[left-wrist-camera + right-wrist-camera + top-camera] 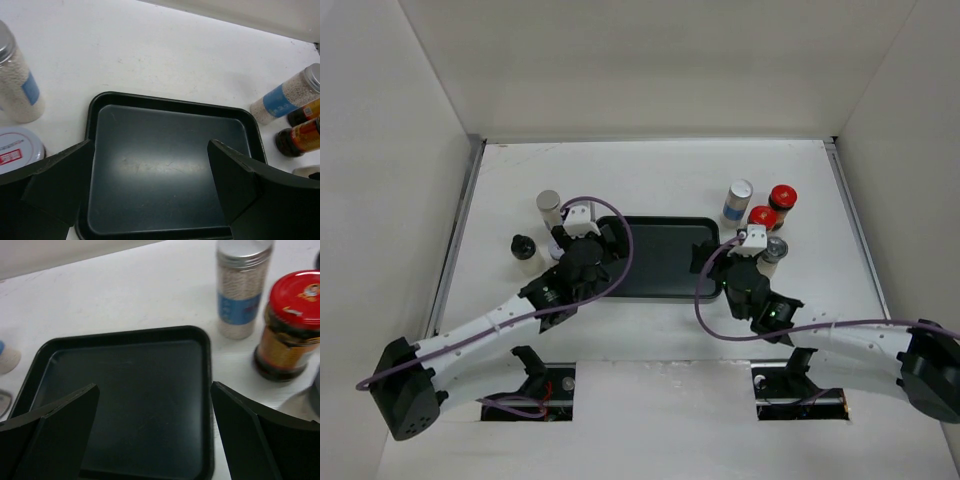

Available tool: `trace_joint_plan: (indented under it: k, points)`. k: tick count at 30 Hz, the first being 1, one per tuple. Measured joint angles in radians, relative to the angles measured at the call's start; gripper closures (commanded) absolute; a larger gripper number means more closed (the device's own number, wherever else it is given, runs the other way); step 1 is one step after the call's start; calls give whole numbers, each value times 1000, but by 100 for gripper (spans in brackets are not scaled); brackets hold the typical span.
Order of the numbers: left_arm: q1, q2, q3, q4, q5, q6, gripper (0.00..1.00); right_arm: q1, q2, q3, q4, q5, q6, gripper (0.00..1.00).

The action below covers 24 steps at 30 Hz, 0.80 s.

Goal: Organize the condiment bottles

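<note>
The condiment bottles stand in two groups beside the black tray point(660, 270). To its left are a silver-topped white cylinder point(549, 208) and a black-capped bottle point(524, 246). On the right stand a blue-labelled cylinder point(737, 200), two red-capped dark jars point(782, 200) point(762, 218) and a grey-lidded one point(775, 250). My left gripper point(608, 238) point(151, 150) hangs open over the tray's left end, nothing between its fingers. My right gripper point(720, 252) point(155, 390) is open over the tray's right end, also holding nothing. The blue-labelled cylinder point(242, 290) and a red-capped jar point(292, 325) sit just beyond its right finger.
The tray point(170, 102) holds nothing. A white round lid point(15, 147) and a white cylinder point(17, 85) are close to my left finger. White walls enclose the table on three sides. Two dark slots point(535, 385) point(800, 390) lie at the near edge by the arm bases.
</note>
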Motion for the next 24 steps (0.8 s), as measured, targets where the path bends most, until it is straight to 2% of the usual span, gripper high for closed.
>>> trace_joint_plan:
  k: [9, 10, 12, 13, 15, 17, 18, 20, 22, 24]
  points:
    - [57, -216, -5, -216, -82, 3, 0, 49, -29, -39, 124, -98, -34, 2]
    - [64, -241, -6, -239, -99, 3, 0, 51, -36, -47, 137, -113, -37, 37]
    - [69, -283, -10, -279, -135, 3, 0, 56, -42, -53, 150, -144, -45, 70]
    - [69, -296, -12, -294, -154, 3, 0, 61, -42, -53, 150, -155, -49, 74]
    - [70, -311, -26, -318, -186, 2, 3, 74, -42, -53, 152, -174, -47, 73]
    - [74, -309, -34, -337, -198, 1, 31, 80, -37, -53, 152, -190, -44, 62]
    - [76, -298, -35, -344, -200, -2, 34, 82, -32, -53, 152, -195, -40, 53]
    - [76, -261, -35, -352, -199, 3, 28, 84, -20, -53, 150, -202, -38, 36]
    - [80, -211, -35, -357, -191, 3, 17, 84, -17, -53, 148, -208, -37, 26]
    - [94, -152, -35, -363, -178, -1, 15, 84, -16, -53, 153, -217, -38, 23]
